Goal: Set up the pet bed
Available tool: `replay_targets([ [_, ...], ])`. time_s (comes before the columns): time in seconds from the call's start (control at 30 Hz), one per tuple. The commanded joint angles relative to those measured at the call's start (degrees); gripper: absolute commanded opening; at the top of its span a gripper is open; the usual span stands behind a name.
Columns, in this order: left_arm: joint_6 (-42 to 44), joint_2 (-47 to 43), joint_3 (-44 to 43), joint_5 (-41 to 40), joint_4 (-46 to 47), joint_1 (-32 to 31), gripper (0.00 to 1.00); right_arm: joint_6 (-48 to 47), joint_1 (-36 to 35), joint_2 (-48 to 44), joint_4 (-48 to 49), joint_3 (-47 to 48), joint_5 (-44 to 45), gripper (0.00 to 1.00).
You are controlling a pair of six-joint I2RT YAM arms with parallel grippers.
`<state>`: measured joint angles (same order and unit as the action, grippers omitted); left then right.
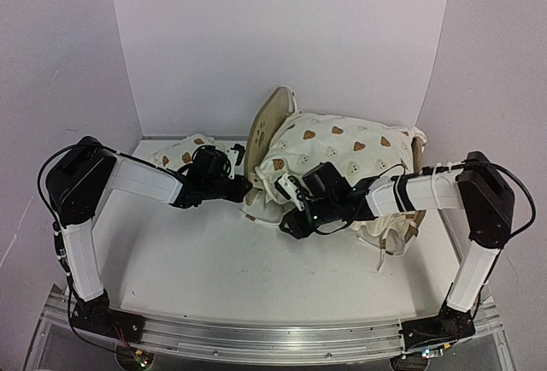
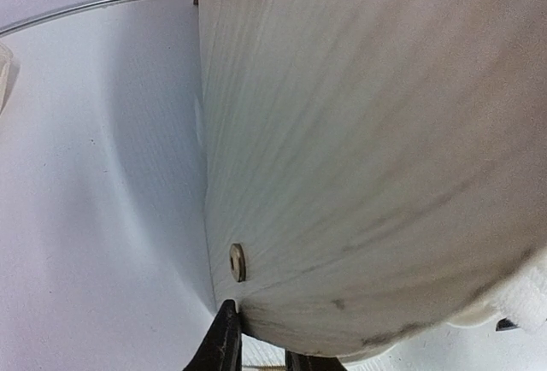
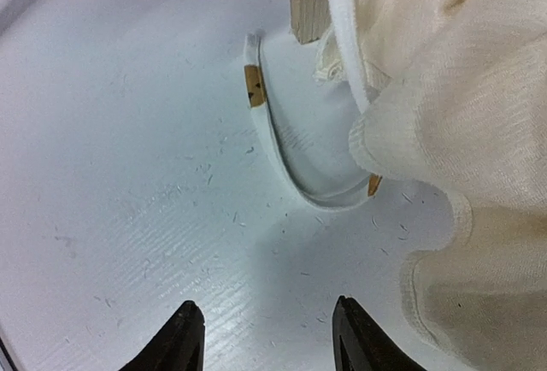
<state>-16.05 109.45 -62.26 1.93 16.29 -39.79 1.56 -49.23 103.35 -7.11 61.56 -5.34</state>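
The pet bed stands at the middle back, its rounded plywood end board (image 1: pixel 263 127) sticking up on the left. A big cream bear-print cushion (image 1: pixel 342 153) is heaped over the rest of it. My left gripper (image 1: pixel 243 185) is shut on the board's lower edge. In the left wrist view the pale board (image 2: pixel 367 132) fills the frame, with the left gripper (image 2: pixel 265 356) pinching its rim. My right gripper (image 1: pixel 291 217) hovers low over the table beside the cushion's ruffle. The right gripper (image 3: pixel 271 337) is open with only bare table between its fingers.
A small bear-print pillow (image 1: pixel 184 150) lies at the back left behind my left arm. A cushion tie (image 3: pixel 273 140) curls on the table ahead of the right gripper, beside a wooden bed leg (image 3: pixel 308 3) and the cushion fabric (image 3: pixel 461 114). White walls enclose the table's back and sides.
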Motion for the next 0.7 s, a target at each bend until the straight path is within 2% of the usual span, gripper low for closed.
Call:
replay_targets([
  [0.0,1.4,-7.3,-4.3,1.0,4.4,0.1,0.00,11.3,-2.3,-3.0,14.1,-0.1,4.3,0.50],
  [0.07,1.7,-8.3,-4.5,0.7,4.1,0.2,0.00,13.8,-2.3,-2.2,14.3,0.1,8.8,0.47],
  [0.23,2.1,-10.1,-6.3,1.4,2.9,0.2,0.00,13.0,-2.9,-1.8,17.7,-0.6,12.6,0.48],
  [0.33,1.7,-10.8,-6.9,1.9,2.3,0.1,0.00,5.2,-2.8,-2.8,13.5,1.0,15.3,0.53],
  [0.53,2.2,-12.2,-8.3,2.3,0.7,0.2,0.00,-24.8,-2.9,-7.0,5.9,4.1,13.8,0.59],
  [0.6,2.0,-12.4,-9.0,2.4,0.2,0.2,0.00,-28.5,-2.7,-7.7,3.7,6.8,14.5,0.63],
  [0.67,1.8,-12.3,-9.7,2.7,-0.1,0.1,0.00,-25.7,-2.8,-7.4,0.3,10.2,9.2,0.63],
])
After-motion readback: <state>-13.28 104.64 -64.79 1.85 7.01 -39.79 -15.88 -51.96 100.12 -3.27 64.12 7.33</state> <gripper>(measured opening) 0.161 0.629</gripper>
